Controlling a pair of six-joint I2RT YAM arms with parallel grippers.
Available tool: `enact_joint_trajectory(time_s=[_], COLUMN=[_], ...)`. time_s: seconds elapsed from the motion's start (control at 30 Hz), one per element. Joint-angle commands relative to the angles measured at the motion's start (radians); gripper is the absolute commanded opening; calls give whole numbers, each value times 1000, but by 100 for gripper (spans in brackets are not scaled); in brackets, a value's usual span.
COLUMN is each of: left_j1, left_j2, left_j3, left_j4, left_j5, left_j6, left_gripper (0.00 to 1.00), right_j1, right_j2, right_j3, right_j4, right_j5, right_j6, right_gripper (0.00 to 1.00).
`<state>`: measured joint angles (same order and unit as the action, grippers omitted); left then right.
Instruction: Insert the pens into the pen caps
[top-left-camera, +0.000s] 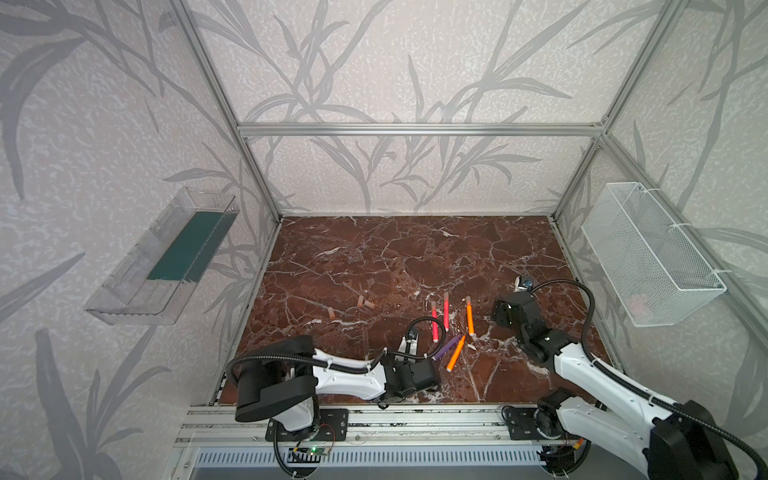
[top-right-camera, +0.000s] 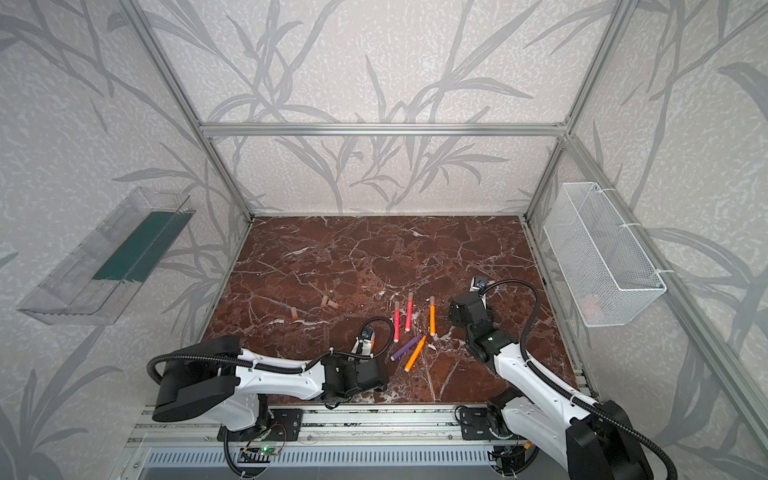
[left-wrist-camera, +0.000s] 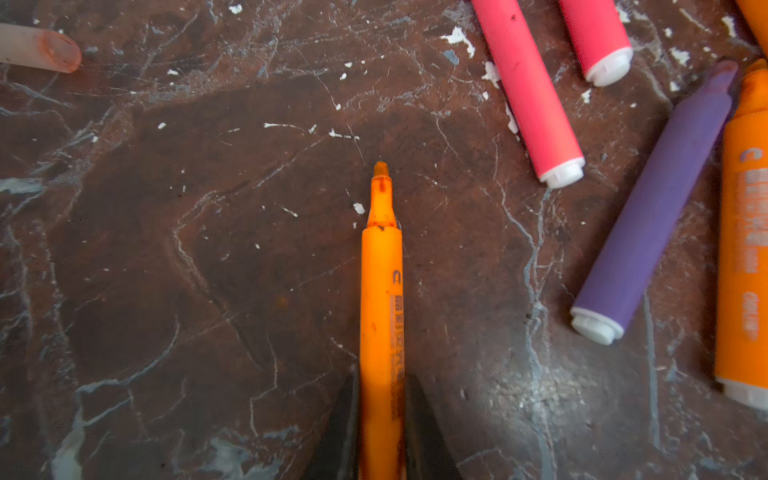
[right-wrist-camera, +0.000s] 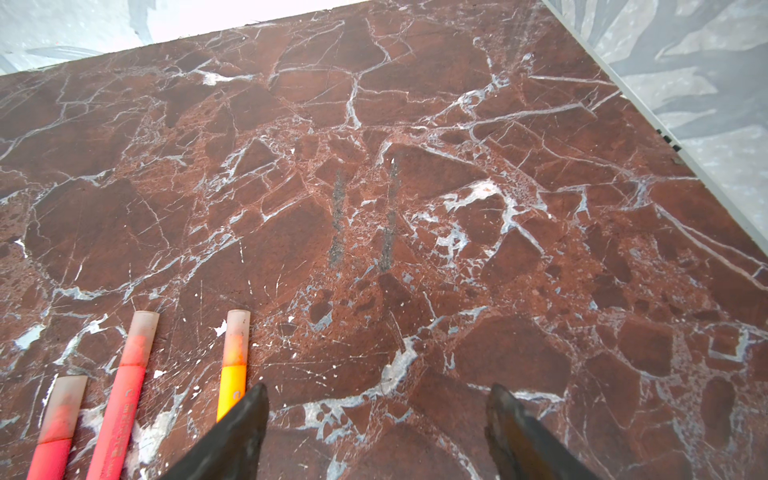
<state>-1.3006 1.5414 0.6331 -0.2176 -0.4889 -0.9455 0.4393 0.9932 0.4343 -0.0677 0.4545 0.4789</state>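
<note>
Perhaps aloft: pen (left-wrist-camera: 381, 270) in left gripper (left-wrist-camera: 381, 374)

The table (right-wrist-camera: 415, 124) looks like polished red-brown marble, white-veined, with dull grey scuff streaks just ahead of the right gripper (right-wrist-camera: 378, 388). Clamped in the left gripper (left-wrist-camera: 381, 374), the orange pen (left-wrist-camera: 381, 291) is smooth matt plastic with worn print. Beside the right gripper, the pen caps (right-wrist-camera: 238, 328) are frosted, ink-stained translucent plastic.

Soft even light, mild close-up blur
</note>
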Motion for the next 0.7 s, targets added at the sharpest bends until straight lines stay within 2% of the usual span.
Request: enact_joint_trajectory(time_s=[0.0,0.1,0.17,0.2,0.23,0.3,0.37,0.43,0.5,0.57,0.67], left_j1=[12,41,61,66,67,67,66,65,66,64,64], left_j2=[-12,-34,-60,-82,-107,-169,-242,-334,-432,-534,-685], left_j3=[-46,-67,-81,-91,-106,-138,-173,-220,-265,-317,-378], left_j4=[-87,-63,-51,-36,-13,44,90,135,172,218,240], left_j5=[41,64,72,76,83,109,131,144,159,181,201], left_j6=[8,26,37,46,56,80,110,126,151,176,198], left_gripper=[16,13,12,11,11,10,9,7,6,7,7], right_j1=[-2,-2,-2,-2,3,22,71,179,305,376,450], right_j2=[2,-1,-30,-57,-86,-139,-173,-201,-215,-214,-171], right_j3=[3,12,42,59,49,-10,-46,-66,-78,-119,-206], right_j4=[22,9,-100,-153,-130,18,97,151,187,278,507], right_j5=[8,-19,-72,-147,-249,-448,-518,-485,-401,-371,-369], right_j6=[1,-10,49,88,99,139,232,294,340,402,511], right_gripper=[82,82,82,82,82,82,82,82,82,82,82])
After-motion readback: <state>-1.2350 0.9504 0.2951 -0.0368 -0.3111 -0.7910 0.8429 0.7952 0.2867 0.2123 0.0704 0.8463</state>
